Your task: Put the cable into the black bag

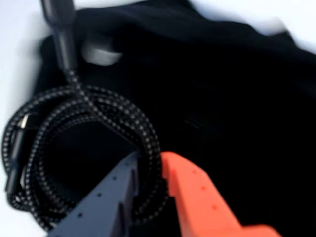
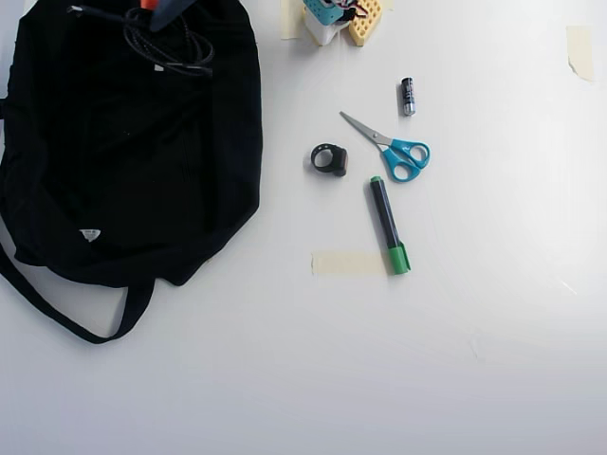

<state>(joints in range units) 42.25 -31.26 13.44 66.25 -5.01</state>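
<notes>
1. The end effector (image 1: 148, 170) is clamped on the cable (image 1: 84, 148): in the wrist view its grey finger and orange finger pinch several strands on the near side of the coil.
2. The rest of the coil spreads away from the end effector, mostly over the black bag (image 1: 222, 98), with one edge over the white bench (image 1: 15, 49) (the straight tail with its plug runs farthest from the fingers).
3. From the overhead view, the cable (image 2: 166, 43) lies at the top part of the black bag (image 2: 133, 161), directly below the end effector (image 2: 156, 11), which is mostly cut off by the frame's top edge.
4. I cannot tell whether the coil is inside the opening or only on top of the fabric, so the release should wait until that is settled.
5. To do it well, I judge the coil should be carried further over the bag's middle, lowered until the strands slacken, then let go (a release near the edge risks the tail sliding out).
6. The scissors (image 2: 394, 150), marker (image 2: 387, 224) and black ring (image 2: 329, 159) sit well apart from the end effector, so they need no care.
</notes>
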